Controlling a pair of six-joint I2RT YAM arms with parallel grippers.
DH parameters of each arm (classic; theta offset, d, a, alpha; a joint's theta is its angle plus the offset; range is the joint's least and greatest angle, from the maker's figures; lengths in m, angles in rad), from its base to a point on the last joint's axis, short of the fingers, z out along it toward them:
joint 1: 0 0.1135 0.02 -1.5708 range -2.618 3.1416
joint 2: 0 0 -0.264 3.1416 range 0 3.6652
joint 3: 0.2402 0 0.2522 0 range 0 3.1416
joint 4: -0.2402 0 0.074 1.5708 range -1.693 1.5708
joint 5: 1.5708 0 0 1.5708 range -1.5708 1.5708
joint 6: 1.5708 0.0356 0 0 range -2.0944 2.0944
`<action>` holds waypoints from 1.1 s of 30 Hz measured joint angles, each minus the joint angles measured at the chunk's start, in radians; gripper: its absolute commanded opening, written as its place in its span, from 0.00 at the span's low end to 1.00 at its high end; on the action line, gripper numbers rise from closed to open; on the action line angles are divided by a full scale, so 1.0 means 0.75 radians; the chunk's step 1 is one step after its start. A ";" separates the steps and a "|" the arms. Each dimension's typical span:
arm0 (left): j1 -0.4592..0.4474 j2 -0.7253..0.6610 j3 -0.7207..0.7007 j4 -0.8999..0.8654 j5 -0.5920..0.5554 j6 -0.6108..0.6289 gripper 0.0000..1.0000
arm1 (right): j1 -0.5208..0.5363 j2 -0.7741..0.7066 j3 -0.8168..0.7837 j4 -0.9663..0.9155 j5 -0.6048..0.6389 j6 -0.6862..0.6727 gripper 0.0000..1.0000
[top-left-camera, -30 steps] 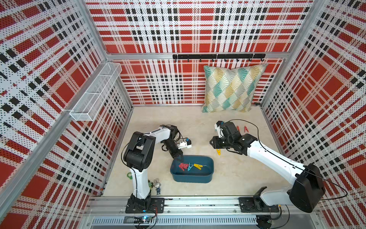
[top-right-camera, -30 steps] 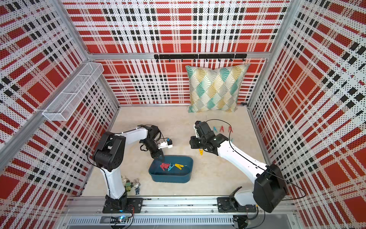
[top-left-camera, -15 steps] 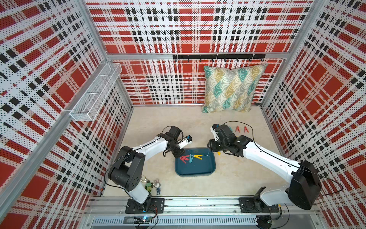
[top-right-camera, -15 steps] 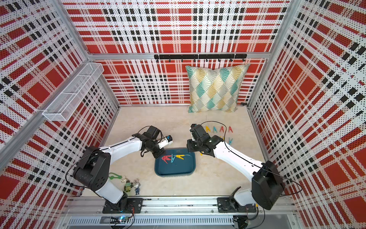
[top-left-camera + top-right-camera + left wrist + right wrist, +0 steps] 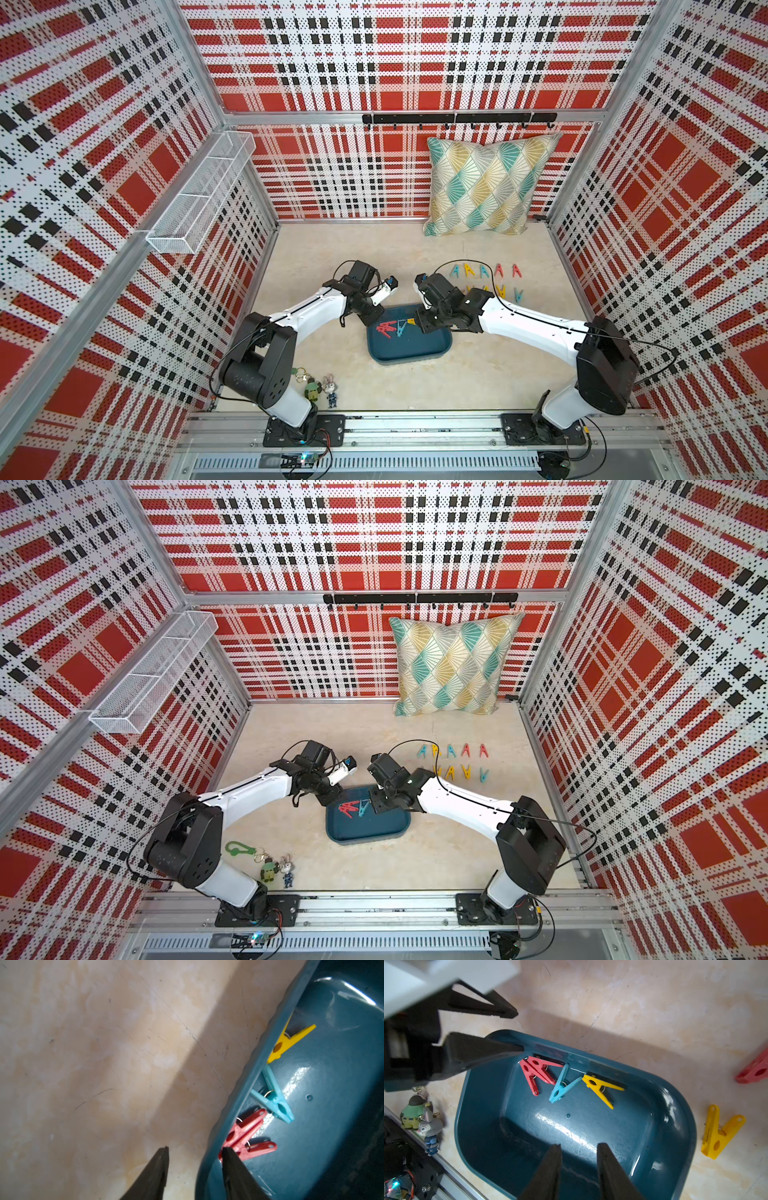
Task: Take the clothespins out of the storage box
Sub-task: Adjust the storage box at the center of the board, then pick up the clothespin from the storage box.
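- Four pins remain in the box. Two red pins lie crossed, then comes a teal pin, then a yellow pin.
- They sit in a line tight against the box's far wall, running from its far-left corner toward the middle. The rest of the box floor is bare. Being so close to the wall likely leaves a finger little room behind them.
- The box lies flat near the middle of the desk, somewhat nearer the front edge and within reach of both arms.
- The right gripper hangs over the far-right part of the box with its fingers spread and nothing between them. It points at the line of pins. The yellow pin is nearest, so that looks like its next pick.
- The left gripper is at the box's far-left corner with its fingers spread. One finger is inside the wall beside the red pins and the other is outside over the desk. The rim runs between them unpinched. It may be placed to steady the box or to reach the red pins.
- Nine laid-out pins are on the desk near the right edge, between the box and the pillow. They form two tidy rows, five far and four near, clear of the arms' reach over the box.
- The figurines lie by the front-left corner, well apart from the work. The pillow leans on the back wall at the far-right corner.
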 measured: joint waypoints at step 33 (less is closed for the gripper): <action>0.477 -0.373 -0.259 0.300 0.158 -0.239 0.75 | 0.001 0.434 0.220 -0.116 0.088 -0.201 0.32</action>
